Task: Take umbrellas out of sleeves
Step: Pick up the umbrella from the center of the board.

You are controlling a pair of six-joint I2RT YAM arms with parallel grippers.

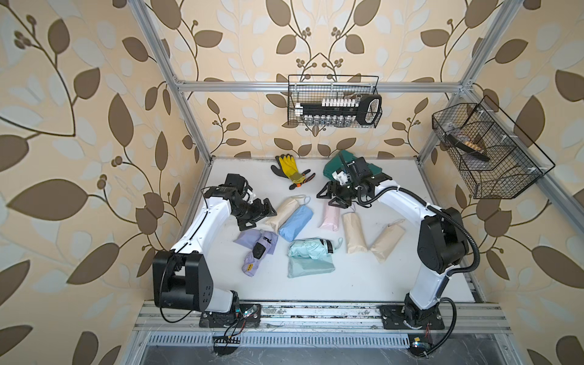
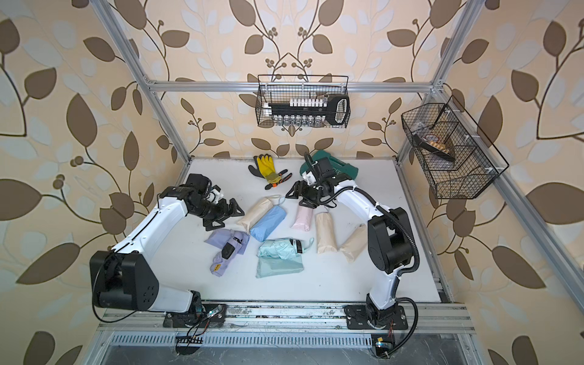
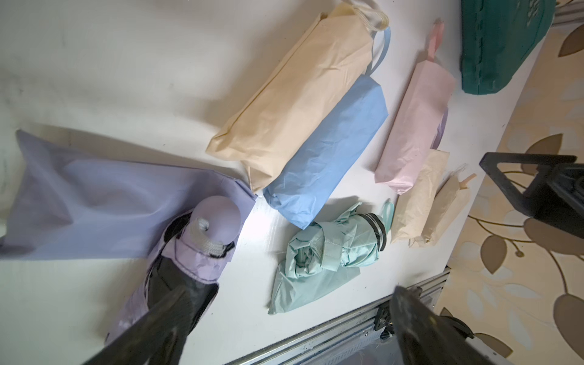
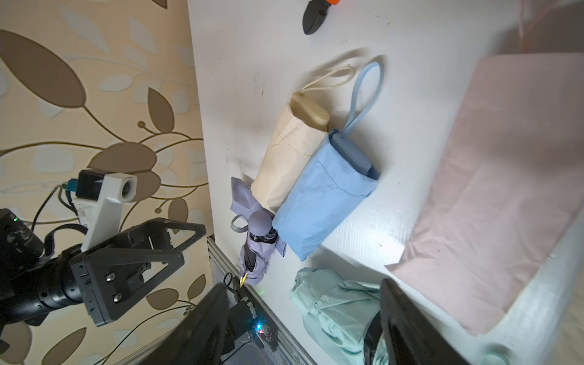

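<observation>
Right claw (image 1: 331, 199) spread; pink sleeve (image 1: 329, 218) lengthwise front-to-back

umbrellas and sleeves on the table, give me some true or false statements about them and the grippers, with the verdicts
1. The lilac umbrella lies outside the lilac sleeve. True.
2. The mint umbrella is tucked inside its sleeve. False: it lies bare on top of the mint sleeve.
3. The blue sleeve is empty. False: a blue handle shows in its mouth.
4. The left gripper is open and holds nothing. True.
5. The right gripper grips the gloves. False: it is open near the pink sleeve, and the gloves lie apart at the back.
</observation>
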